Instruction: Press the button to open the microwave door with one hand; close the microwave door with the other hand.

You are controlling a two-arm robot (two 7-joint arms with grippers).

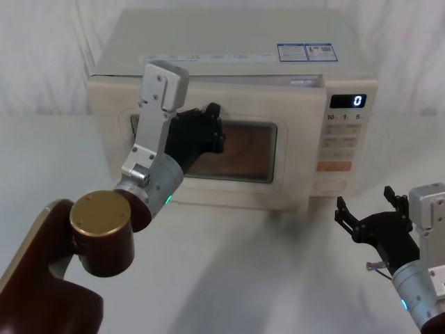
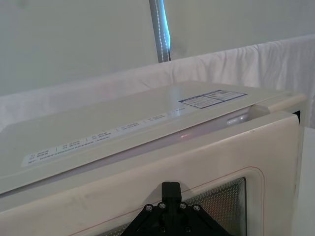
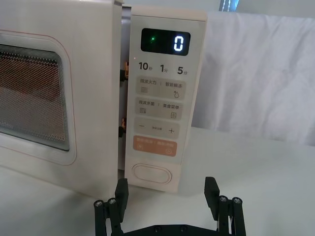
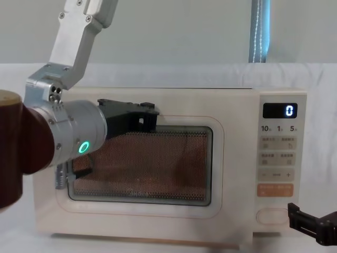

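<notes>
The microwave door (image 1: 243, 104) stands slightly ajar, with a narrow gap showing along its edge beside the control panel (image 3: 165, 98). My left gripper (image 1: 212, 129) is shut, and its tip rests against the door's upper window area (image 2: 171, 189) (image 4: 142, 118). The wide cream button (image 3: 152, 173) sits at the bottom of the panel, below the orange key (image 3: 154, 145). My right gripper (image 3: 166, 189) hovers open just in front of and below the button without touching it. It stands low at the right of the table (image 1: 366, 205).
The microwave sits on a white cloth-covered table (image 1: 264, 278) with white drapes behind. Its display (image 3: 171, 43) reads 0. Open table lies in front of the microwave between both arms. My left arm's brown elbow (image 1: 101, 233) fills the near left.
</notes>
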